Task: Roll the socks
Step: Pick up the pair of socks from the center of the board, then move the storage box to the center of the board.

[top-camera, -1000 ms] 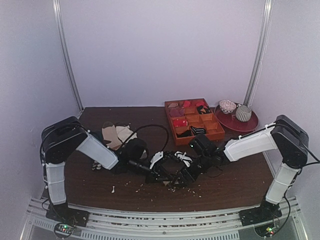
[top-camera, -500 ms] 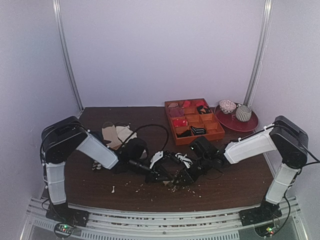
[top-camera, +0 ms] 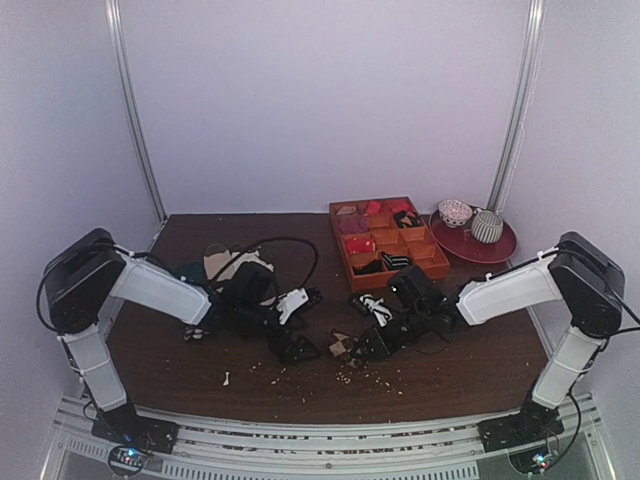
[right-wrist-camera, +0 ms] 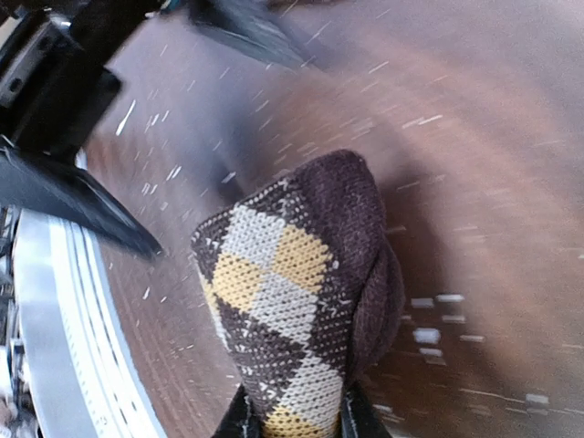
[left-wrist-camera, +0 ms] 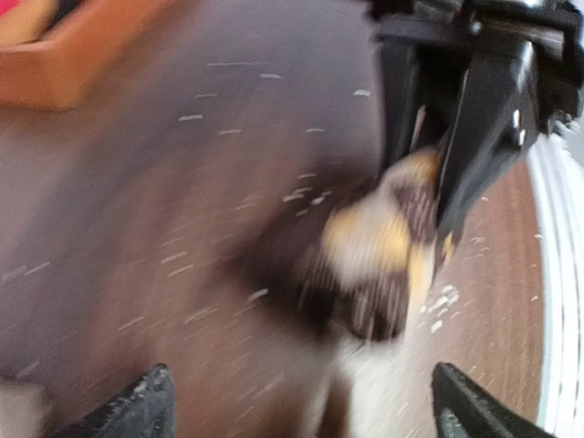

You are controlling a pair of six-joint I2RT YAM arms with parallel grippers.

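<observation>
One pair of argyle socks [right-wrist-camera: 292, 283], bunched into a lump with brown, cream and yellow diamonds showing, is pinched in the right gripper [right-wrist-camera: 297, 422] near the front middle of the brown table [top-camera: 470, 370], while the left gripper [left-wrist-camera: 301, 406] faces it close by, jaws spread wide and empty.

No text, label, brand or number can be read in any view. Only knitted diamonds are seen on the socks [right-wrist-camera: 283, 283], and both wrist views are blurred.
</observation>
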